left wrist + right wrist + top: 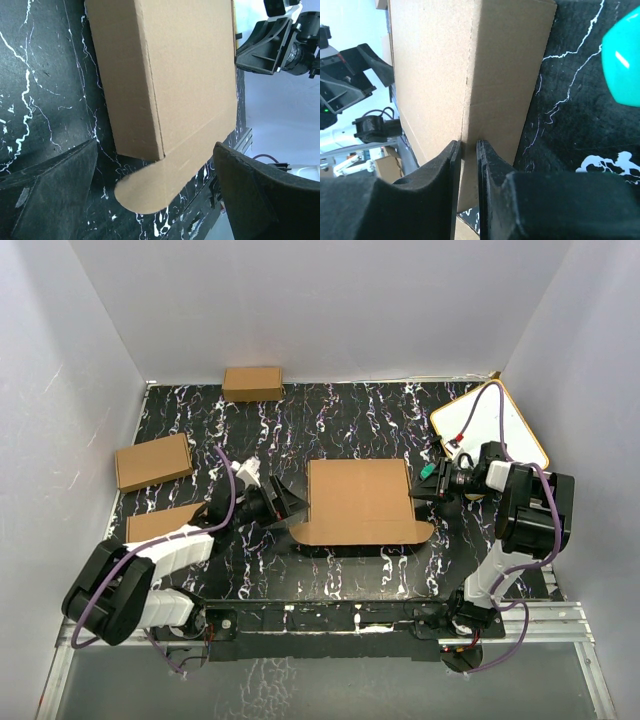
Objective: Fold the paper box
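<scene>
Marbled table point(350, 410) — paper box point(362, 502), small boxes point(153, 461), white board point(490, 425).

light: bright, even | shadows: soft, faint | focus: wrist-view foregrounds slightly blurred

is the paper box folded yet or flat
Partly folded: the paper box has side flaps raised, rounded tabs lying flat.
</scene>
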Robot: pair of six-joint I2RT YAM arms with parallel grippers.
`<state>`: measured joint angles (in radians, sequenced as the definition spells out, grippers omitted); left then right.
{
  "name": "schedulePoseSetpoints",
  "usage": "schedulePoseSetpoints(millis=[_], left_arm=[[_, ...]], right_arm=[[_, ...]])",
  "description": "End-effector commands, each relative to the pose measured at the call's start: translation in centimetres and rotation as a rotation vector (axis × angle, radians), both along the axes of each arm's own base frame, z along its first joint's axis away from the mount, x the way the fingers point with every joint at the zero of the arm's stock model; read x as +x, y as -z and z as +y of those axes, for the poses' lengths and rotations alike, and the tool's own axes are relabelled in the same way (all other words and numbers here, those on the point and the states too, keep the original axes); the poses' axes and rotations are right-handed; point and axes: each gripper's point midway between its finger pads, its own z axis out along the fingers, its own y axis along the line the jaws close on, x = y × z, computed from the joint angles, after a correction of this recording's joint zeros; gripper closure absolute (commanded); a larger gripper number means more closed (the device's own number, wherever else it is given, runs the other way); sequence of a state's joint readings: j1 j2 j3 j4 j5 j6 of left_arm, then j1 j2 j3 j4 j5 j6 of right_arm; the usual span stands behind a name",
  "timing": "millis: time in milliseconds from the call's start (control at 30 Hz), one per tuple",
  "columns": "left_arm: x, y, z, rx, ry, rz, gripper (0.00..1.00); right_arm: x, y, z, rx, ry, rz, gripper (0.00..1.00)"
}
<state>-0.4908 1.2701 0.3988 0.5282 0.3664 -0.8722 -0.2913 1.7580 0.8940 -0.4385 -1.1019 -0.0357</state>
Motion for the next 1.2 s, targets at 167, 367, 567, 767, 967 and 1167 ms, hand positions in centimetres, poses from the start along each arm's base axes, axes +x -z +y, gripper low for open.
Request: schedulePoseSetpoints(millis=[167, 367, 567, 767, 967, 1167], left_arm=[[1.4, -2.2, -1.6, -0.135, 0.012, -0.026, 0.03], [1.6, -2.1, -2.1, -0.200, 0.007, -0.011, 0.03], [1.8, -0.9, -2.0, -0.171, -0.004, 0.012, 0.03], [1.9, -0.2, -2.4, -0.197, 0.000, 0.038, 0.03], [2.3, 0.0, -3.0, -0.191, 0.004, 0.045, 0.03], [2.3, 0.9, -3.4, -0.207, -0.002, 0.075, 0.03]], right_arm=[[0.6, 2.6, -2.4, -0.096, 0.028, 0.027, 0.80], [0.5, 3.1, -2.6, -0.110, 0.034, 0.039, 0.81], [0.5, 3.5, -2.9, -0.139, 0.038, 0.050, 0.81], [0.6, 3.5, -3.1, -0.146, 0.041, 0.048, 0.82], [0.6, 3.6, -3.1, -0.149, 0.043, 0.051, 0.82], [0.6, 3.6, -3.2, -0.149, 0.044, 0.053, 0.82]])
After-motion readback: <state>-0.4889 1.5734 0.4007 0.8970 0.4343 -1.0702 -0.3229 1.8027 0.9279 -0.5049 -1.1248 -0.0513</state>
